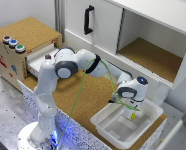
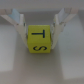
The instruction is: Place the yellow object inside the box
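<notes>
Fingers (image 2: 23,31) grasping the yellow object (image 2: 41,40), gripper (image 1: 132,115) inside the box (image 1: 105,124). Lower near the ridged floor, open slowly, retract straight up.

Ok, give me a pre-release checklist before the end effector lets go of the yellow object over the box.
1. Yellow object held between the fingers: ok, both press its sides in the wrist view.
2. End effector positioned over the box: ok, in the exterior view it reaches down inside the rim.
3. Landing spot free: ok, only bare white floor shows below the object.
4. Object touching the floor of the box: cannot tell, the height is not readable in either view.
5. Green cable free of the box: ok, it hangs along the arm, not in the box.
</notes>
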